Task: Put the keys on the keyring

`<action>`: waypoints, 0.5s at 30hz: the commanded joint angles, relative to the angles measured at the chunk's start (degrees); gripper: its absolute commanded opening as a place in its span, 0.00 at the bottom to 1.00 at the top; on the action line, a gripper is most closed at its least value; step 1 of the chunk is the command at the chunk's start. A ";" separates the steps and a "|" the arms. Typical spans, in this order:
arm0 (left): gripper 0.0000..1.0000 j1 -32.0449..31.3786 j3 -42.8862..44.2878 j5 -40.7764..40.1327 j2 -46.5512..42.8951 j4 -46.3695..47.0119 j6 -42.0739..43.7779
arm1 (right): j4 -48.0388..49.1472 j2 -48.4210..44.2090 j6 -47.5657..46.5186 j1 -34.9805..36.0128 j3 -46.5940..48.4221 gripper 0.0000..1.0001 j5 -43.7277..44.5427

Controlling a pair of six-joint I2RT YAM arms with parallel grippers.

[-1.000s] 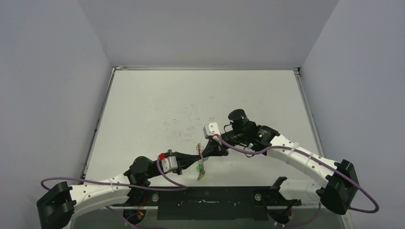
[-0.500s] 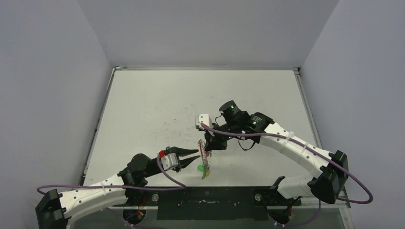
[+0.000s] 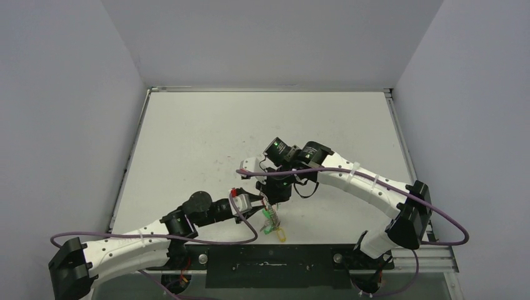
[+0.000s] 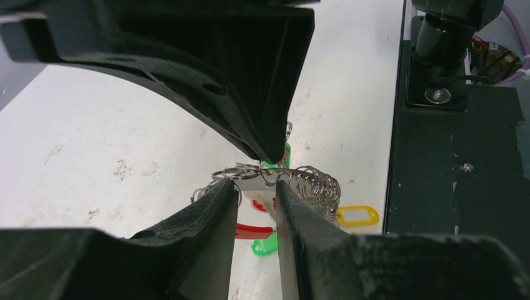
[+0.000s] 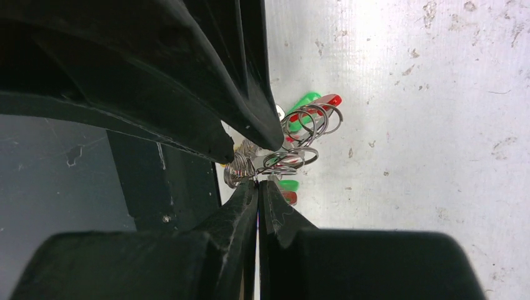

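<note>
right jaws pinch keyring [image 4: 315, 186]; left jaws parted

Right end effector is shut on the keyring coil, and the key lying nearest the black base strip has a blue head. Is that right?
Not quite: that key has a yellow head, not blue, as the left wrist view shows. The right end effector is shut on the keyring coil.

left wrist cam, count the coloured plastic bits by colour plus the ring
green pieces: 2
red pieces: 2
yellow piece: 1
keyring: 1
total: 6
</note>
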 commanded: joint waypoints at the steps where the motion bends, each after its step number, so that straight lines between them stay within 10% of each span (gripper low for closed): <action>1: 0.28 -0.20 2.63 1.76 2.14 2.70 -0.37 | 1.35 -0.76 2.22 0.65 3.02 0.00 0.17; 15: 0.18 -0.24 2.36 6.01 7.88 9.24 -2.21 | 3.01 -0.31 2.94 1.58 3.13 0.00 -0.93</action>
